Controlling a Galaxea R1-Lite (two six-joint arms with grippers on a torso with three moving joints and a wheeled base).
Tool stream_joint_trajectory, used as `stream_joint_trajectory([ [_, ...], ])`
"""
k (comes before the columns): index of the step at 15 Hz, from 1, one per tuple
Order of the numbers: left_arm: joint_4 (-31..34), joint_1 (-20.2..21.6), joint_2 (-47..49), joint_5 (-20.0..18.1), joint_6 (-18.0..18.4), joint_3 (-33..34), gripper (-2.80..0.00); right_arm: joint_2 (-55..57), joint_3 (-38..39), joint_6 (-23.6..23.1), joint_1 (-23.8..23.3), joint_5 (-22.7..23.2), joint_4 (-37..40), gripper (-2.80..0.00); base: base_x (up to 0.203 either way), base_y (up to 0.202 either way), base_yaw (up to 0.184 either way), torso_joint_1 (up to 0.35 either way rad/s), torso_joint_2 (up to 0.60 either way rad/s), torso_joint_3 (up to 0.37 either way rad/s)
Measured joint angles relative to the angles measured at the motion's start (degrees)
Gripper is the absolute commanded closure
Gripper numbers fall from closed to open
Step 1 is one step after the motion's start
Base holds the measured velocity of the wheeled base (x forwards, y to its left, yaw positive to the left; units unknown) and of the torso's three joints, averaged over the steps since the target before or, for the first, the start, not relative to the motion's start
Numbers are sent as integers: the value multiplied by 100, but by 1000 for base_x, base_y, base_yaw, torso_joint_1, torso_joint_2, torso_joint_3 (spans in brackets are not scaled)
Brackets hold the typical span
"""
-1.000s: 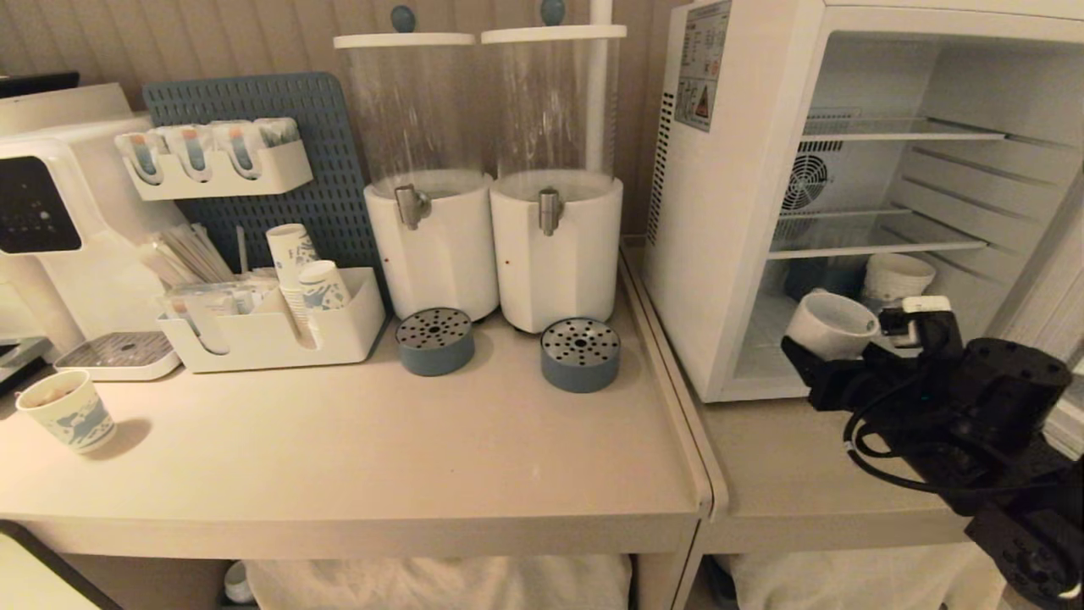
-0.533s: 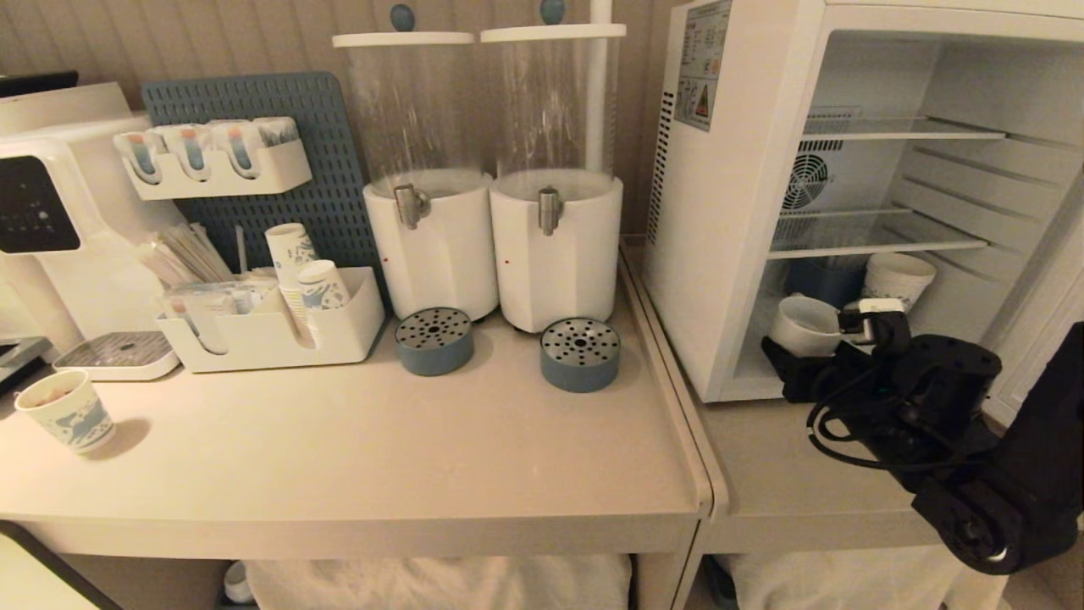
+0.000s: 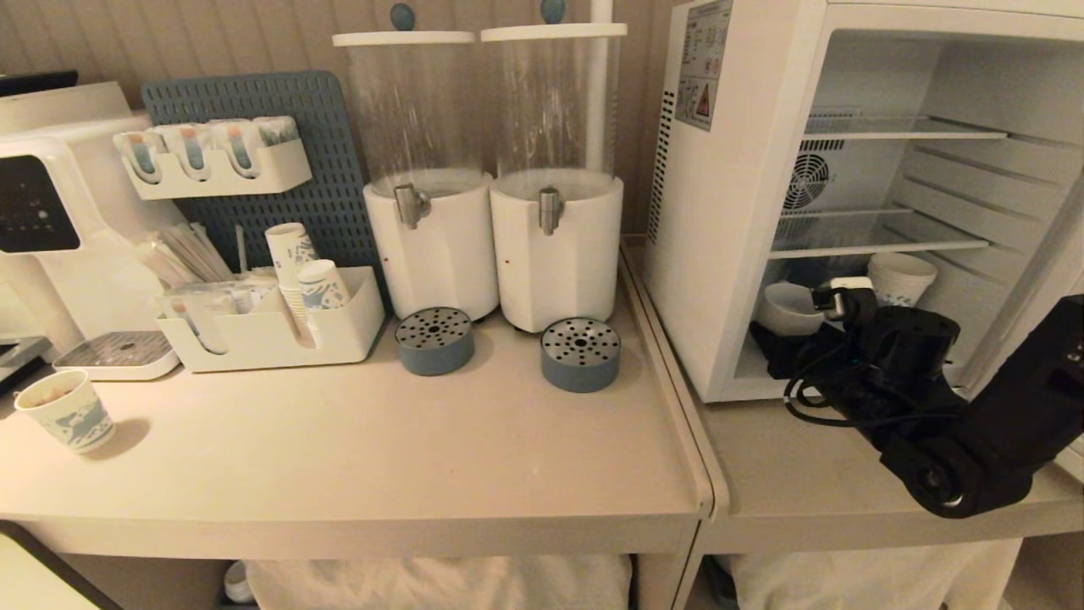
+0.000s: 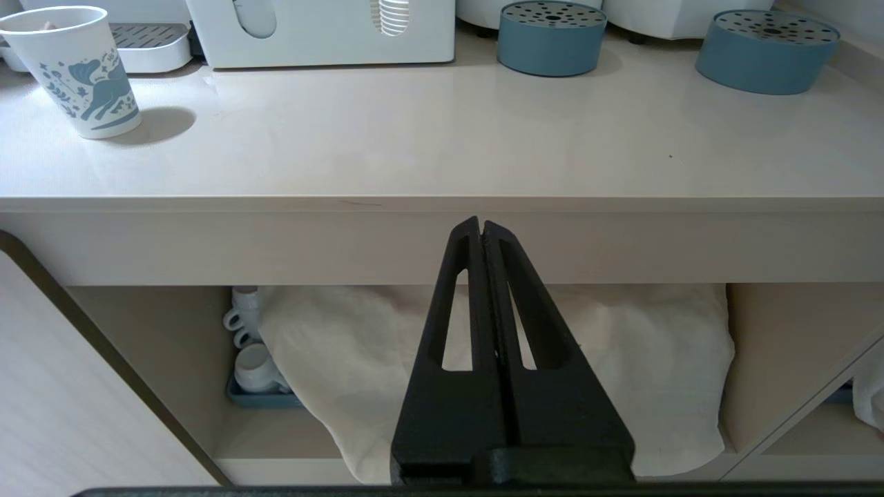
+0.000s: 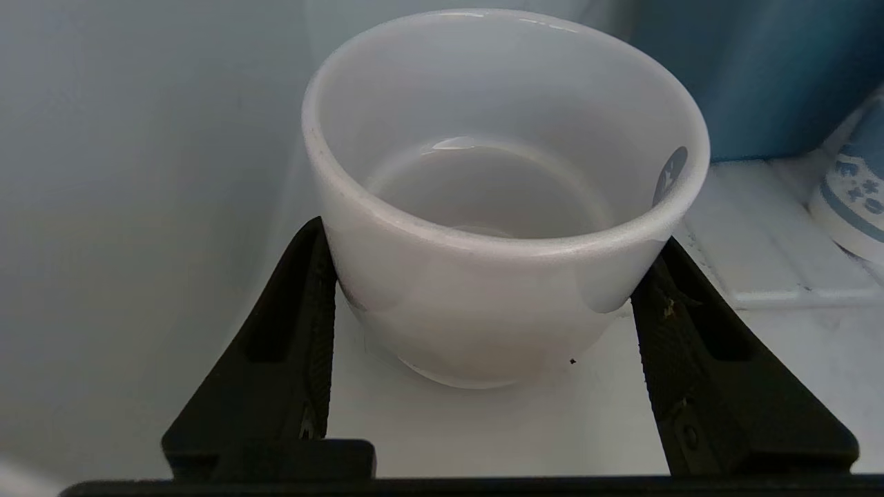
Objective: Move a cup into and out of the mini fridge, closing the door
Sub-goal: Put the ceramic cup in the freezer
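Our black right gripper (image 3: 775, 339) holds the small white ceramic cup (image 3: 788, 307) inside the white boxy mini fridge (image 3: 720, 212).

One mini fridge (image 3: 728, 212) stands open on the bench (image 3: 381, 457). Inside it sits one white cup (image 3: 786, 307) and one patterned paper cup (image 3: 902, 278). Two drink dispensers (image 3: 432, 169) stand over two blue drip trays (image 3: 434, 341). One paper cup (image 3: 68, 411) stands alone on the bench. Two robot hands show: the right hand (image 5: 483, 324) and the left hand (image 4: 481, 231).

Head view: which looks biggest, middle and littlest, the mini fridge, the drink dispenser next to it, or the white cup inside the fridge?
1. Mini fridge, biggest.
2. Drink dispenser, middle.
3. White cup, littlest, though partly hidden.
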Motion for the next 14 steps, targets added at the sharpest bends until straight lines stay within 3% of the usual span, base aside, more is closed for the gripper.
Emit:
stream_joint_trajectory([
  [14,-1,0,0,0,-6,0,0,893,-1573,-55,-133,-127,978,0,0,0,0,0,0,0],
])
